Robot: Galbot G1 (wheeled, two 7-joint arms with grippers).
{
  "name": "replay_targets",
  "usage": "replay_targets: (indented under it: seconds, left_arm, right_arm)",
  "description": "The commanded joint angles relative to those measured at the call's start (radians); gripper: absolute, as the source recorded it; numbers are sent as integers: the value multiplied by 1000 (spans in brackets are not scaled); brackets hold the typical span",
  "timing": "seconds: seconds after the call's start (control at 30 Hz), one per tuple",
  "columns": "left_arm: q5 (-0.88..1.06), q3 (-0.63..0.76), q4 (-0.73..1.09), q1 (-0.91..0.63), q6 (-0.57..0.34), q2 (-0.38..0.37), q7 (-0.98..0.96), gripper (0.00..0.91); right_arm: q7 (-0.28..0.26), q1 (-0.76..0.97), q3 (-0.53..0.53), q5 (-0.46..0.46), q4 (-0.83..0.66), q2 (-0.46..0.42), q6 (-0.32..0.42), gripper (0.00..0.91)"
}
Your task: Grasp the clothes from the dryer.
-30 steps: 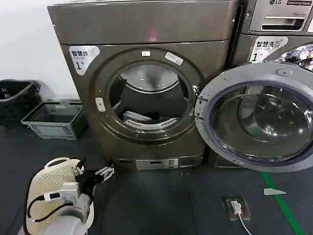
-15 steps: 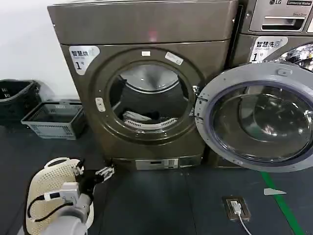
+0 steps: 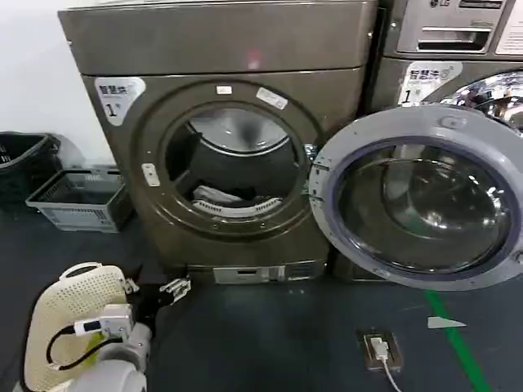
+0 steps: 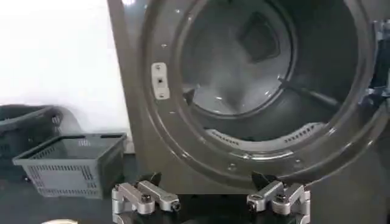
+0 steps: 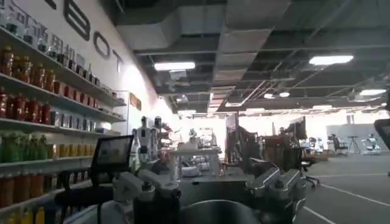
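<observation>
Clothes [image 3: 219, 196] lie half-hidden low in the dryer [image 3: 221, 139]; left hand [image 4: 210, 202] spread outside.

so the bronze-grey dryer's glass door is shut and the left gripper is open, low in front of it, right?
Not quite: the grey-rimmed glass door is swung open, per the head view. The bronze-grey dryer and open left gripper low in front are as stated.

A grey basket [image 3: 78, 198] stands on the dark floor [image 3: 270, 335] by the white wall [image 3: 37, 82], a black bin [image 3: 23, 161] just beside it — near a cream perforated basket [image 3: 69, 314]. A green stripe [image 3: 458, 347] crosses the floor beside a socket plate [image 3: 378, 349].
</observation>
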Motion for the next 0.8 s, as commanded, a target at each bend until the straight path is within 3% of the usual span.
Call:
replay_targets:
  seconds: [0.03, 0.8]
  left_arm:
    - [-1, -1, -1, 1, 49, 1, 0, 907]
    - [-2, -1, -6, 2, 49, 4, -1, 907]
  right_arm:
    - [1, 0, -1, 1, 0, 1, 1, 907]
    - [18, -5, 5, 16, 0, 6, 30, 907]
